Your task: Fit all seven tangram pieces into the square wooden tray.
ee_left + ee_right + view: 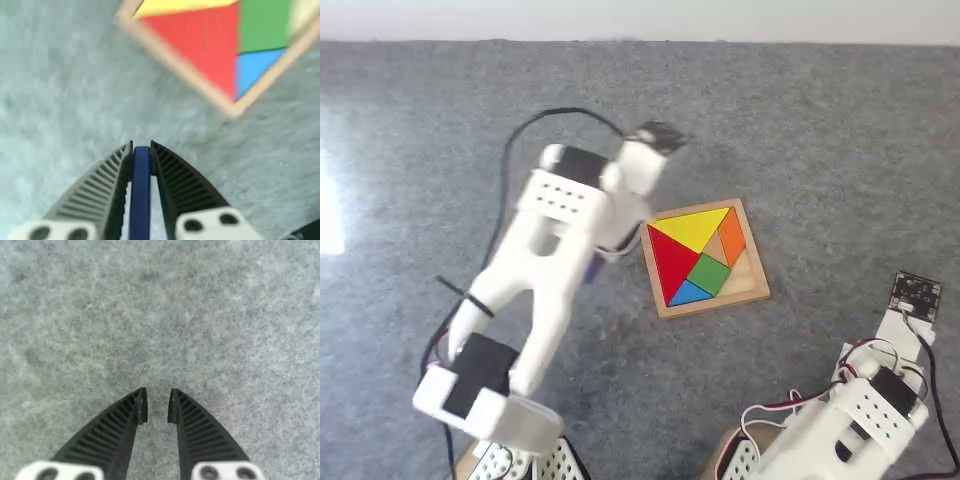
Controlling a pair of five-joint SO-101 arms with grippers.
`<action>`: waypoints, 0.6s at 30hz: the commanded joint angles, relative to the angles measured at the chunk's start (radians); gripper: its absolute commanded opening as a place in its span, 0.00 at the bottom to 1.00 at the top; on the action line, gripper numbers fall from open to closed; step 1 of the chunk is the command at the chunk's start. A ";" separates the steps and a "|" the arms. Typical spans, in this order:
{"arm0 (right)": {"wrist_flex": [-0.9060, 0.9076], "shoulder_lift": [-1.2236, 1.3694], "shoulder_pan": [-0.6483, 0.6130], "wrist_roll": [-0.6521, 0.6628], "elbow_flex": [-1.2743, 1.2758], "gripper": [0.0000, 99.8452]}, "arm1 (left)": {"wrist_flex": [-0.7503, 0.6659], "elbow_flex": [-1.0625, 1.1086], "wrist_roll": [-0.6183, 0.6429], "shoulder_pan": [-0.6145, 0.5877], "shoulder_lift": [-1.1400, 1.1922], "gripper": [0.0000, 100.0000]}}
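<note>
Left end effector (141,150) was clamped on a dark blue tangram piece (140,197), held edge-on just beside the wooden tray (718,304). The piece looked thin, rigid, light and probably slick, so pinching its flat faces seemed right. Right end effector (157,405) sat narrowly parted and empty over the counter (150,300).

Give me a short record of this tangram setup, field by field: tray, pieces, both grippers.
tray: wooden tray on grey mat, partly filled
in tray: yellow piece, red piece, green piece, light blue piece, orange piece
gap: bare wood beside green piece
left gripper: shut on dark blue piece, beside wooden tray
right gripper: slightly open, empty, over grey mat
</note>
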 commanded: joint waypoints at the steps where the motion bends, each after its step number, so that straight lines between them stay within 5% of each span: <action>1: -0.019 -0.022 -0.007 0.009 -0.005 0.09 | -0.037 -0.082 -0.009 0.152 -0.006 0.01; 11: -0.019 -0.022 -0.007 0.009 -0.003 0.09 | -0.384 -0.015 0.083 0.356 -0.005 0.01; 18: -0.019 -0.022 -0.007 0.008 -0.003 0.09 | -0.647 0.137 0.155 0.385 -0.005 0.01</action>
